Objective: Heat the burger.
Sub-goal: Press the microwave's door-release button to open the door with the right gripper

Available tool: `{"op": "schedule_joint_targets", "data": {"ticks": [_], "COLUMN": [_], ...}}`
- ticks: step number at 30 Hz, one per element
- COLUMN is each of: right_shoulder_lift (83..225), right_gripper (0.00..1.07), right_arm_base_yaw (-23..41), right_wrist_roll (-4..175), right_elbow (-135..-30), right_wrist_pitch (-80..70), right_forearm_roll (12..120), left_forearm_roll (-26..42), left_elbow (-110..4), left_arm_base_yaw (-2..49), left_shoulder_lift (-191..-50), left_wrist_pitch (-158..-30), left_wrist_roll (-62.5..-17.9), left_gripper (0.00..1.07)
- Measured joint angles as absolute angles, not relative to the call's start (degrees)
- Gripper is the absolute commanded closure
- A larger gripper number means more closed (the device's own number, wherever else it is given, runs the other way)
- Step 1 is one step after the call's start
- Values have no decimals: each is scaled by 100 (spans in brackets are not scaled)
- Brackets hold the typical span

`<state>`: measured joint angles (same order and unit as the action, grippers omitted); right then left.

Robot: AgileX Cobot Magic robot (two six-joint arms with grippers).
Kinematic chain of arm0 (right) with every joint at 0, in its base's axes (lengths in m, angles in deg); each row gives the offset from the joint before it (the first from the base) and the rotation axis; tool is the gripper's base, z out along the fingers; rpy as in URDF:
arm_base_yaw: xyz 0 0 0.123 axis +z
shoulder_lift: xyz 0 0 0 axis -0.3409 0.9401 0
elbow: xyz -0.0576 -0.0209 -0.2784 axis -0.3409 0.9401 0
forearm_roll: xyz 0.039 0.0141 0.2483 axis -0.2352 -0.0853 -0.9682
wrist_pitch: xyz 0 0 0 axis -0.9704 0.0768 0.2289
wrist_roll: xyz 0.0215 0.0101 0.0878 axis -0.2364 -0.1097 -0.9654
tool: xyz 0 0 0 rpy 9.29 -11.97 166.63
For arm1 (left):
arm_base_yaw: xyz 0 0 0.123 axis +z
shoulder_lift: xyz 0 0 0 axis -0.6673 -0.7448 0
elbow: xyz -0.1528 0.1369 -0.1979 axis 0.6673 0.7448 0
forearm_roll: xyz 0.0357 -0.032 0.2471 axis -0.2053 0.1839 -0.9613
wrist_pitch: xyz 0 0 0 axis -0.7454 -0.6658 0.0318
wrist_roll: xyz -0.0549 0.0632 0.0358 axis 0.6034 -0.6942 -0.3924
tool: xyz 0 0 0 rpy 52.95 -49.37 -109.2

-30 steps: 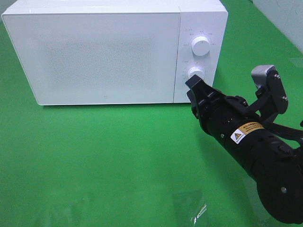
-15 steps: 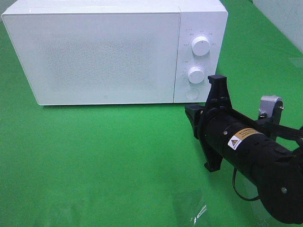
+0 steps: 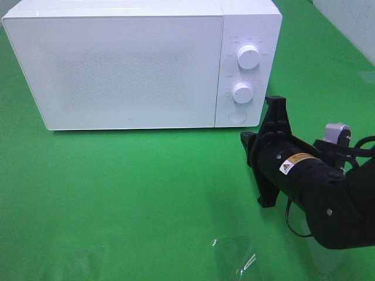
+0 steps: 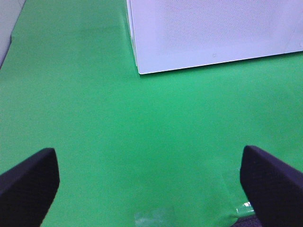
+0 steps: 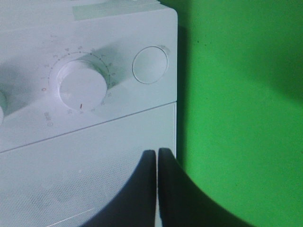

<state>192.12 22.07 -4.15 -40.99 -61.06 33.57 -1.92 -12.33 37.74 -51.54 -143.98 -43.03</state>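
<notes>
The burger cannot be seen. The white microwave [image 3: 129, 64], door shut, stands toward the green table's [image 3: 117, 193] far edge. The right gripper [image 5: 156, 153] is pinched closed, empty, before its knobs; the left gripper [image 4: 150, 182] gapes wide, empty.

Shut white microwave [image 3: 143, 64] walling the far side, green tabletop [image 3: 117, 199] open before it, right gripper [image 3: 246, 139] and arm [image 3: 316, 193] crowding the near right, just before the knobs [image 3: 242, 92]

A yellow-and-white warning sticker [image 3: 291, 165] with a triangle sign sits on the wrist housing [image 3: 316, 190] behind the right gripper [image 5: 157, 153] jaws; its wording is too small to read. Ahead of those jaws, the microwave dial [image 5: 81, 88] carries scale ticks and tiny, illegible numerals.
</notes>
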Motion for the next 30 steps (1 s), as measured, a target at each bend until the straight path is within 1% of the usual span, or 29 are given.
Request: {"op": "schedule_joint_targets", "data": {"ticks": [19, 30], "right_shoulder_lift": [20020, 20524], "right_gripper": [107, 107], "right_arm_base_yaw": [1456, 1319], "right_wrist_roll": [-415, -397], "right_elbow": [-5291, -5938], "right_wrist_pitch": [-5515, -5384], "right_forearm_roll": [3420, 3426], "left_forearm_roll": [-192, -192], "left_elbow": [-1233, -1233], "left_arm_base_yaw": [3774, 3774], "left_shoulder_lift": [-5154, -5154], "left_wrist_pitch": [-14398, -14398], "left_wrist_roll": [-4303, -4303], "left_gripper": [10, 10]}}
